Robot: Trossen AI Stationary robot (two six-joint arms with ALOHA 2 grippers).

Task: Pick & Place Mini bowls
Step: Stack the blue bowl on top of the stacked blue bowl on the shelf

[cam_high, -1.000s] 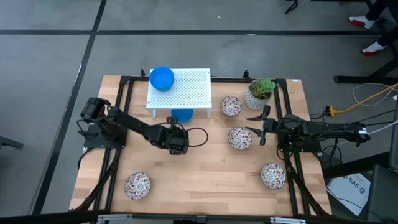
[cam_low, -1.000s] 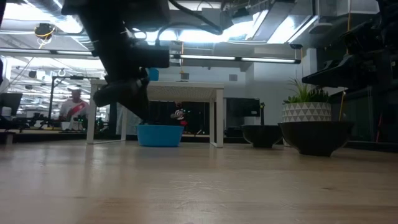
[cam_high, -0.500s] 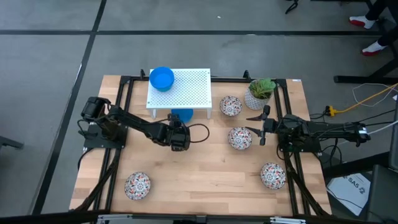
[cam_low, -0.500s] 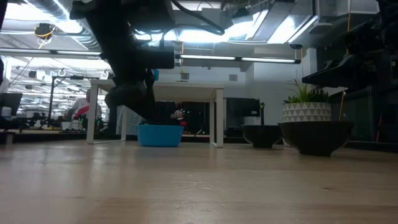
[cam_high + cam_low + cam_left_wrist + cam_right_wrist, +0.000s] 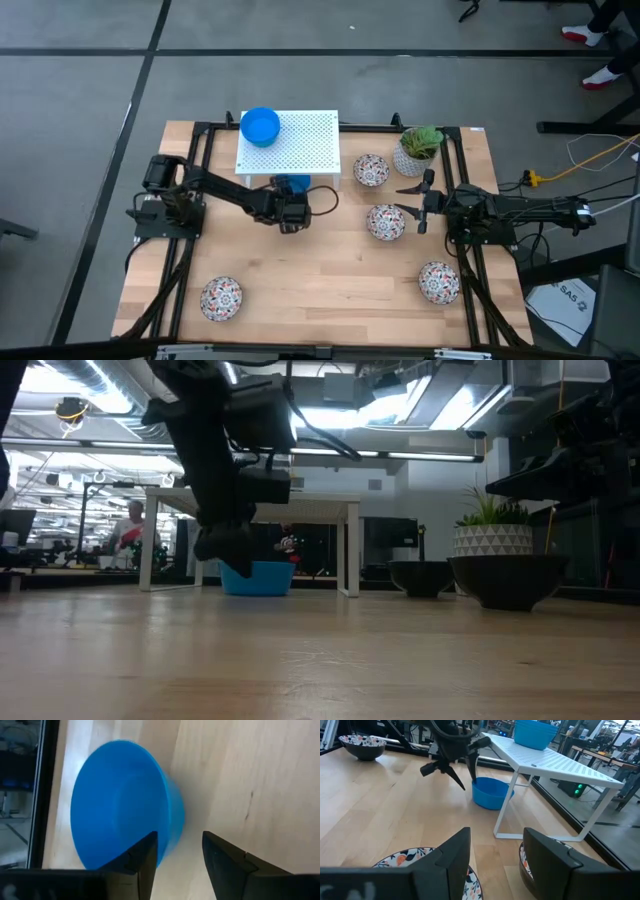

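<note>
A blue mini bowl (image 5: 292, 183) rests on its base on the table, under the near edge of a white perforated shelf (image 5: 305, 140). It also shows in the left wrist view (image 5: 122, 805) and the right wrist view (image 5: 492, 793). My left gripper (image 5: 292, 208) is open at this bowl's near side (image 5: 180, 852). One finger is in front of the bowl's rim and the other is out over bare table. A second blue bowl (image 5: 260, 126) sits on top of the shelf. My right gripper (image 5: 413, 200) hangs open by a patterned bowl (image 5: 386, 222). My left gripper comes at the blue bowl's near wall (image 5: 175, 820) low and slanting from the table's near side. Its fingers are spread on either side of that wall. Whether a finger (image 5: 147, 850) touches the bowl, I cannot tell.
Three more patterned bowls stand at the far right (image 5: 371, 169), the near right (image 5: 438, 282) and the near left (image 5: 221, 298). A potted plant (image 5: 418, 148) stands at the far right. Black frame rails run along the table's left, right and far edges. The table's middle is bare wood.
My left gripper has moved toward the table's far edge and down, up to the blue bowl under the shelf. The bowl has stayed where it was.
</note>
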